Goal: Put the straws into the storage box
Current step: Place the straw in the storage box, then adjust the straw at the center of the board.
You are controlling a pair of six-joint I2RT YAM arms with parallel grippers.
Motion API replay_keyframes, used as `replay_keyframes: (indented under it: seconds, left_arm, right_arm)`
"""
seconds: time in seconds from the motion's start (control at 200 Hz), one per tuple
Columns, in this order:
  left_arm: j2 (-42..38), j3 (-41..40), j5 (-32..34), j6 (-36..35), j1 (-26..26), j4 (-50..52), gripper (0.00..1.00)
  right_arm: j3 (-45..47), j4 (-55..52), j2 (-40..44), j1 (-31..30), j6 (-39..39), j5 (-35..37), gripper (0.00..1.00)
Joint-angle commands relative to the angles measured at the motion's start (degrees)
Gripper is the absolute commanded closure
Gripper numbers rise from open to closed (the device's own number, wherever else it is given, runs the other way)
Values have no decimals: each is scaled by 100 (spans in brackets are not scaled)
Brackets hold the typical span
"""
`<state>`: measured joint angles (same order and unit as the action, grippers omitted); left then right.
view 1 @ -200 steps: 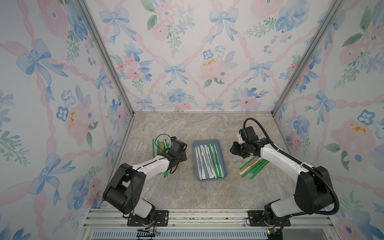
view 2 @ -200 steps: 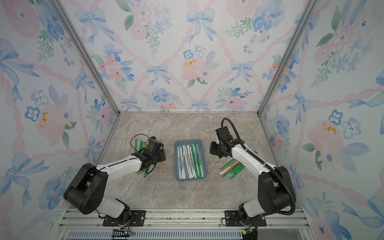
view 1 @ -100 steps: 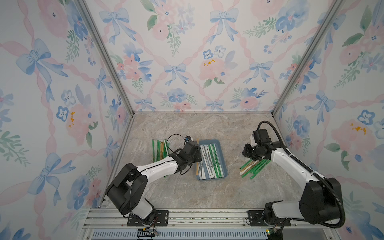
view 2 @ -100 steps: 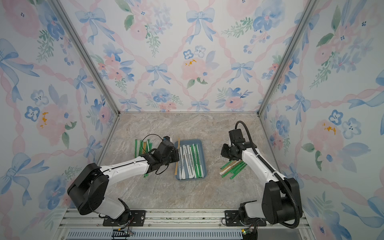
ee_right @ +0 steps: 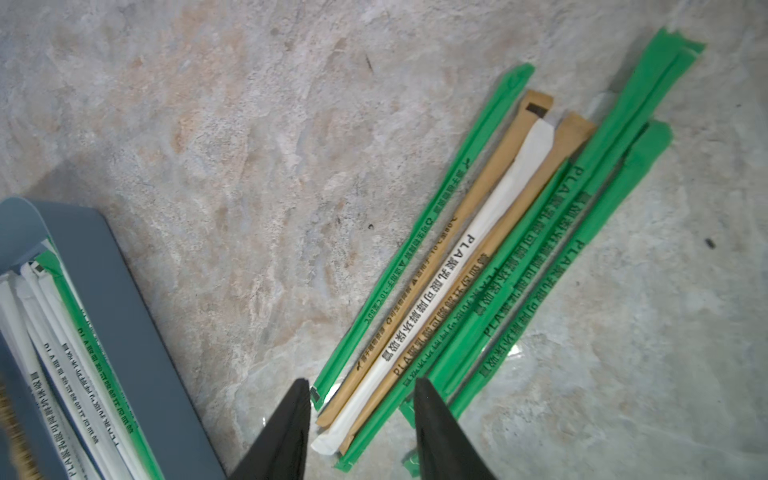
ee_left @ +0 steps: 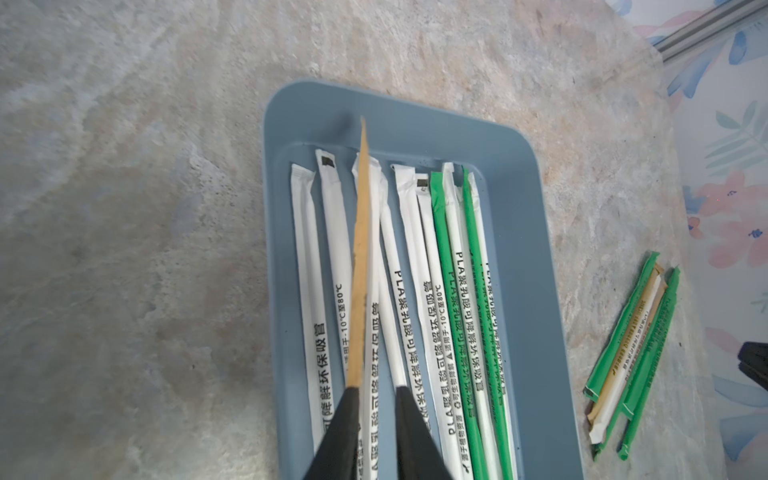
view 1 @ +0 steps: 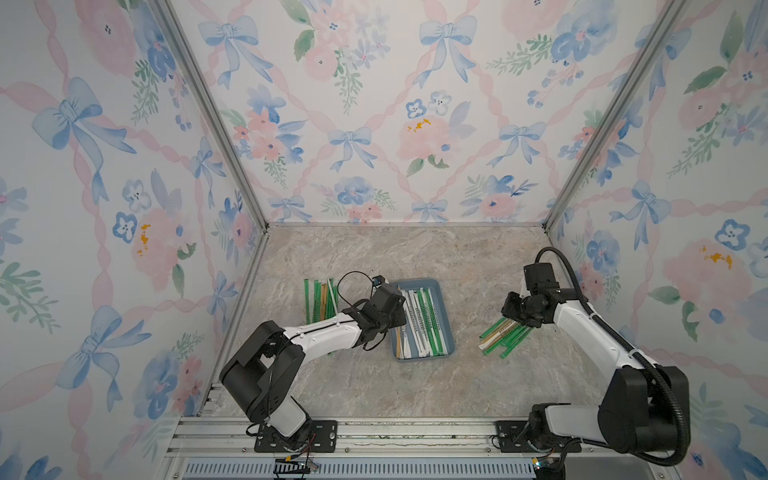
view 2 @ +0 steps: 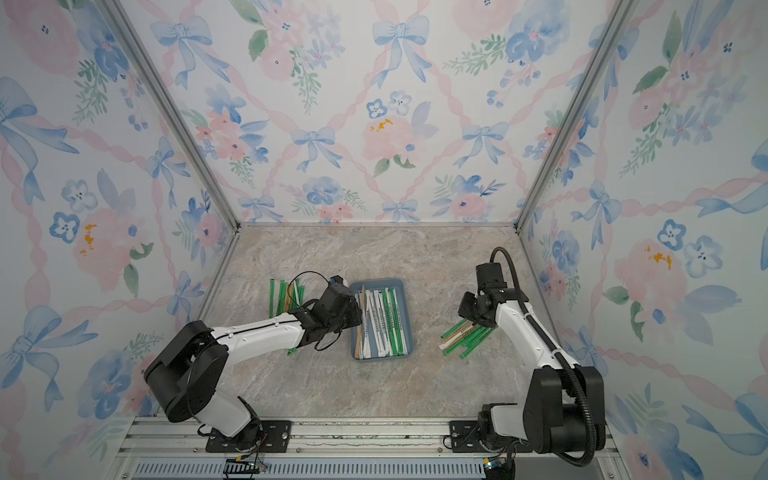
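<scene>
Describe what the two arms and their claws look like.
Both the left arm and right arm have white links between bulky black joints. A thin black wire loops at the left wrist; a thicker black cable arcs over the right. The left claw and right claw each have two tapering matte black fingers.

Storage box (ee_left: 415,129) near end cut off by picture edge; straw pile (view 1: 318,297) partly hidden behind left arm (view 1: 324,332).

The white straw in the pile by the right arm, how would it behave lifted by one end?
Probably light: the white straw is thin, paper-wrapped. Being long, it may sag. Its flat wrapper likely won't roll; touching brown straws might drag.
</scene>
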<state>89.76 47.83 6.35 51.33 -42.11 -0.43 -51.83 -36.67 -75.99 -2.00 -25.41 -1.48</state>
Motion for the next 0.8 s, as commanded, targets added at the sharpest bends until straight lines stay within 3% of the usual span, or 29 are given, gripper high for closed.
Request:
replay_keyframes:
  seconds: [0.0,0.44,0.795]
  left_arm:
    - [8,20,74,-9,-44,-3,73]
    - [-204,9,410,-217,-61,-1,50]
    - [-284,-125,544,-316,-65,7,47]
  right_arm:
    - [150,-143,132,243,63,139,55]
    - [520,-119,-16,834,118,4,61]
    - [789,-88,-339,1312,-8,-30,65]
